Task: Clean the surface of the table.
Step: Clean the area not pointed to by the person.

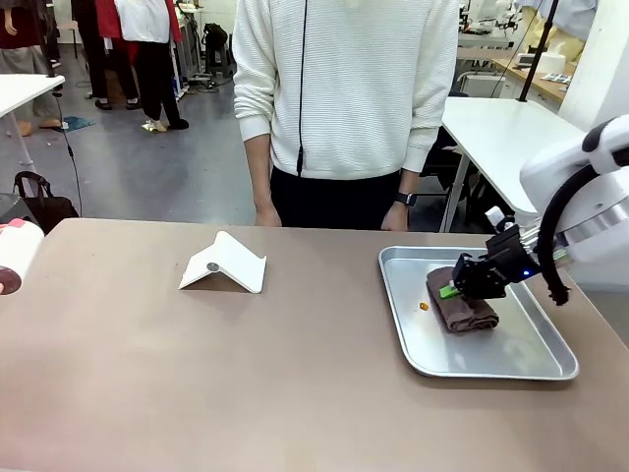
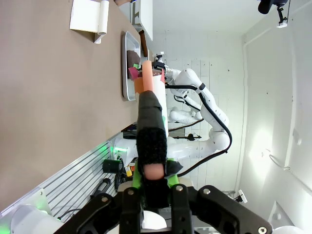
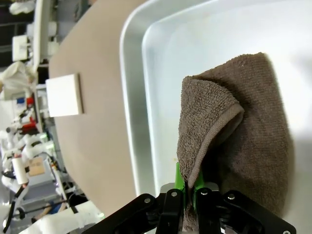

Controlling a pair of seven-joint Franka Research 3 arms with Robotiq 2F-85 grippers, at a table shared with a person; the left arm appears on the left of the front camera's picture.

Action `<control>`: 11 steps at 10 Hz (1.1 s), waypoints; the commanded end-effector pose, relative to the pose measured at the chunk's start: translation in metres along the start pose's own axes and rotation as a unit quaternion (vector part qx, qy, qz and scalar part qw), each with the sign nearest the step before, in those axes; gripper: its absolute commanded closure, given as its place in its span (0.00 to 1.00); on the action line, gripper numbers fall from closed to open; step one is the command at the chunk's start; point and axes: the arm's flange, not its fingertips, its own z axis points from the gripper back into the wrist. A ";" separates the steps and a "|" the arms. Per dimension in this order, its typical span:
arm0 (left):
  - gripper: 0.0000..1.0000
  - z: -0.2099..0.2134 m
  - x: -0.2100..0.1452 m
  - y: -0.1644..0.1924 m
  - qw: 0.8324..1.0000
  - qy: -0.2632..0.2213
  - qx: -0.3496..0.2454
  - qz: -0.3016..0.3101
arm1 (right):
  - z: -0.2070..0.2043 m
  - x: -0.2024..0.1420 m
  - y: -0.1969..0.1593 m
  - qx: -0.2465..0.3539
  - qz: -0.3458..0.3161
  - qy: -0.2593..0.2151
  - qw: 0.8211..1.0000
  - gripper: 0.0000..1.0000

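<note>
both claws pinch something: the right gripper (image 1: pixel 454 288) a brown towel (image 1: pixel 470 313) in the tray (image 1: pixel 491 369) on the table (image 1: pixel 246 374), the left gripper (image 2: pixel 152 179) a black-wrapped pink stick (image 2: pixel 147 78).

HIDDEN AND CROPPED REGIONS

Front view: the right gripper (image 1: pixel 454 288) is covering part of the brown towel (image 1: pixel 472 315), and a green fingertip is showing against the towel. An orange speck (image 1: pixel 424 306) on the metal tray (image 1: pixel 491 362) is appearing too small to identify. The left edge is cutting off a white roll (image 1: pixel 15 258).

Right wrist view: picture edges are cropping towel and tray.

Left wrist view: the black-handled tool (image 2: pixel 148 131) is masking most of the pads (image 2: pixel 138 181) of the left gripper (image 2: pixel 153 179) and part of the tray.
</note>
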 end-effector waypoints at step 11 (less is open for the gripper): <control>0.78 0.000 0.001 -0.005 1.000 -0.006 -0.005 0.005 | -0.006 0.009 -0.009 -0.054 0.021 -0.012 0.998 0.93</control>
